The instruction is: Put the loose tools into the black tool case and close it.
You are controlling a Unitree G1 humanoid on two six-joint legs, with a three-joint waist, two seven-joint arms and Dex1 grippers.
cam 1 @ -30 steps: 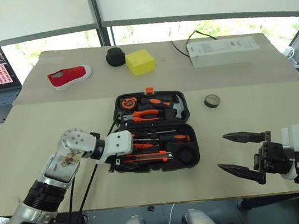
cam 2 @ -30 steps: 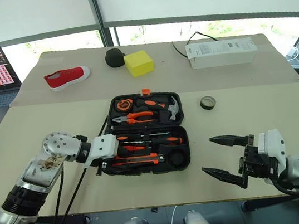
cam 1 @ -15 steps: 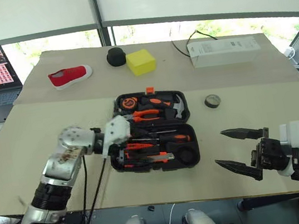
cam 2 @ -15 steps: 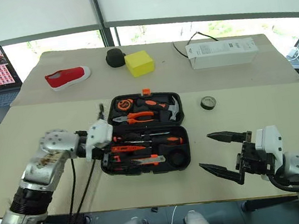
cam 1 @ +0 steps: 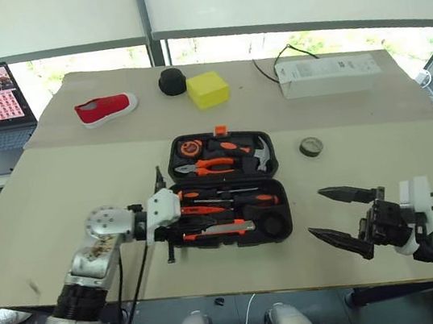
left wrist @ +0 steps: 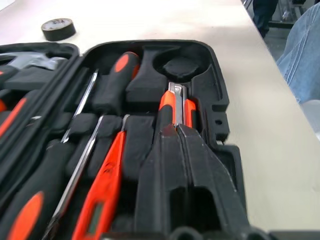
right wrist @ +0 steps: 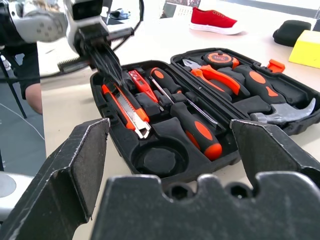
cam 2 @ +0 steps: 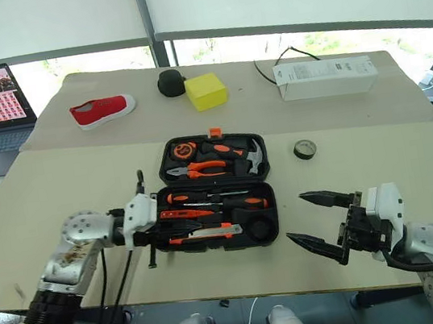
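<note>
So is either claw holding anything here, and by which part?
No. The left claw is shut, empty, over the utility knife; the right claw is open, empty.

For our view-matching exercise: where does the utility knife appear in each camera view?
Left eye: utility knife in the tool case's nearest slot.
Right eye: same slot.
Left wrist: just beyond the left gripper.
Right wrist: beside that gripper.
Landmark: round recess by its blade end.

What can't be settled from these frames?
- Right eye view: the left pincer covers the near-left end of the black tool case.
- Left wrist view: shut fingers hide the utility knife handle, so contact is unclear.
- Tape roll: label too small to read.
</note>
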